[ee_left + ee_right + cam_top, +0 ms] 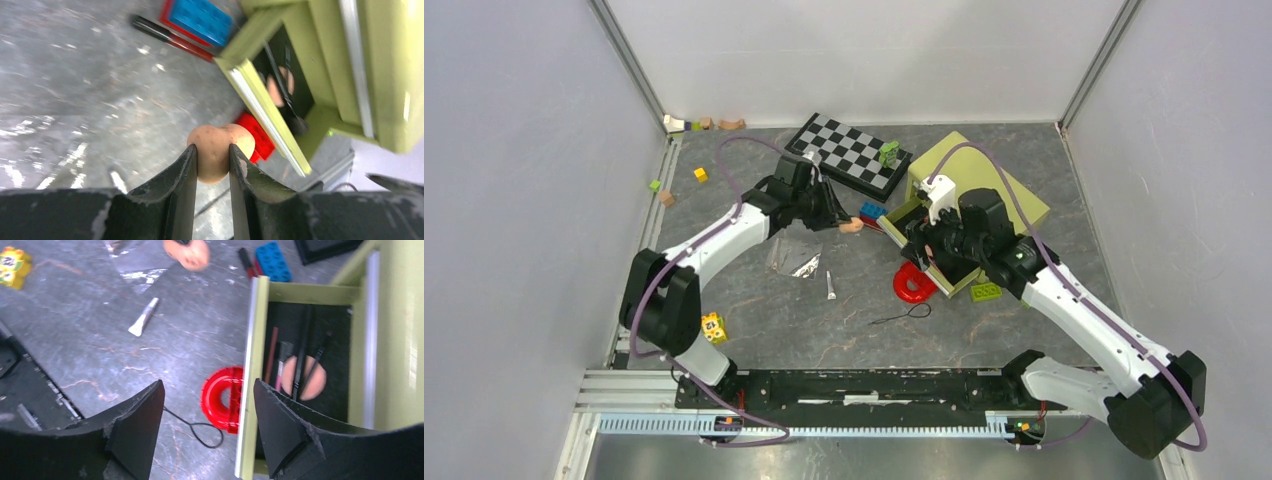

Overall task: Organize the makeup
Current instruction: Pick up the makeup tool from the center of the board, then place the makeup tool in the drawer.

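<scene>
Left fingers (186, 175) are noted clamped on the round peach puff (218, 150), held near the open green drawer (251, 365), presumably for filing beside the brushes (303, 350) stored there; right fingers (140, 425) are spread wide, empty, by the drawer front.

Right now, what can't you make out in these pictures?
- Left wrist view: the lower half of the peach puff, hidden inside the left gripper.
- Right wrist view: the brushes in the drawer, blurred; its near end is behind the right gripper.
- Top view: small pieces in the far-left corner, too small to name.
</scene>
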Robot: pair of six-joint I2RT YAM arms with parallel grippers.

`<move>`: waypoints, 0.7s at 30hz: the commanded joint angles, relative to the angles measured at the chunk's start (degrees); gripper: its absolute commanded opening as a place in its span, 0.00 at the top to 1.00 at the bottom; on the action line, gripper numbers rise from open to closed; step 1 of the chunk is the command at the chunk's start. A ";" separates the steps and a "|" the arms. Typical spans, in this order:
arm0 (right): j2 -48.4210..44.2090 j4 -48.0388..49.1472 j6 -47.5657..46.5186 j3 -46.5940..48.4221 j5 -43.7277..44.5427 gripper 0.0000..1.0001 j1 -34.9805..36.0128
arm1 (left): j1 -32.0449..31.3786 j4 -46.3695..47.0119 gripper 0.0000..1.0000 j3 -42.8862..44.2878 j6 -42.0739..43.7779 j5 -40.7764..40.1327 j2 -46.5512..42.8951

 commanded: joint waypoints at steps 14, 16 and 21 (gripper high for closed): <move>3.96 5.08 -2.69 -2.05 -15.38 0.20 0.32 | -15.51 3.86 0.65 -1.41 -6.28 4.45 -8.26; 4.36 3.35 -4.60 -1.30 -15.89 0.21 0.31 | -15.51 2.83 0.65 -0.10 -5.81 5.07 -8.41; 4.03 3.84 -4.47 -0.94 -15.73 0.26 0.29 | -15.64 3.77 0.65 -0.54 -6.48 5.26 -9.69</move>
